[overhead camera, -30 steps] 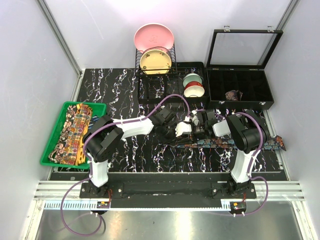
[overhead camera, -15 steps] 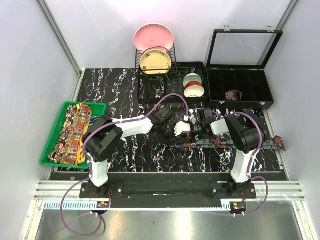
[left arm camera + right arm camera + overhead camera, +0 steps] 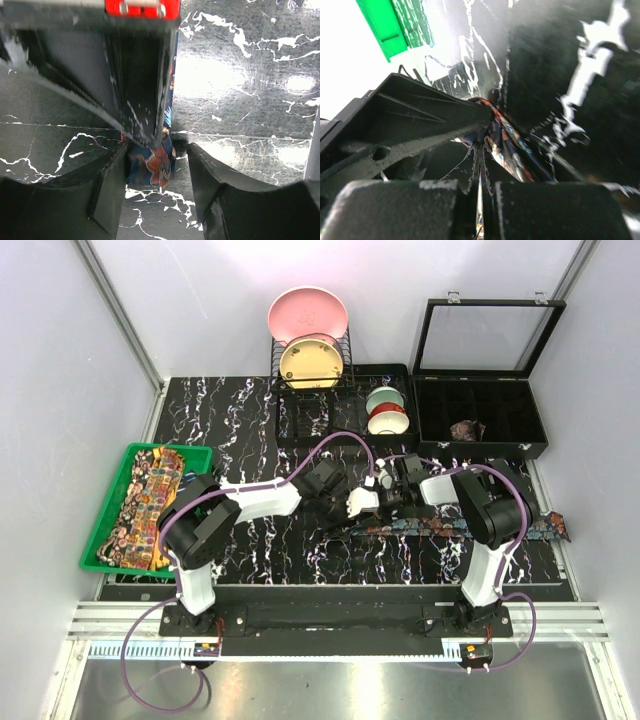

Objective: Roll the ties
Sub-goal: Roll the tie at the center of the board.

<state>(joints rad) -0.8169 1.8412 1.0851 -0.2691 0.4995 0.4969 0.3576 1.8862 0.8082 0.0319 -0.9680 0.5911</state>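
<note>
A dark blue-brown tie (image 3: 470, 528) lies flat across the right half of the black marble table, its wide end at the right edge (image 3: 560, 527). My right gripper (image 3: 388, 502) is shut on the tie's narrow left end; in the right wrist view the fabric (image 3: 506, 141) runs pinched between the closed fingers (image 3: 480, 167). My left gripper (image 3: 350, 504) is open just left of it. In the left wrist view its jaws (image 3: 156, 172) stand either side of the tie's tip (image 3: 156, 166), apart from it. Yellow-orange paisley ties (image 3: 148, 502) lie in the green tray.
A green tray (image 3: 96, 540) sits at the left edge. A black compartment box (image 3: 480, 420) with its lid up holds a brownish coil (image 3: 466, 429). A rack with pink and yellow plates (image 3: 308, 340) and stacked bowls (image 3: 386, 410) stand at the back.
My right gripper has moved left with the tie end, closing up against my left gripper. The left gripper has shifted only slightly.
</note>
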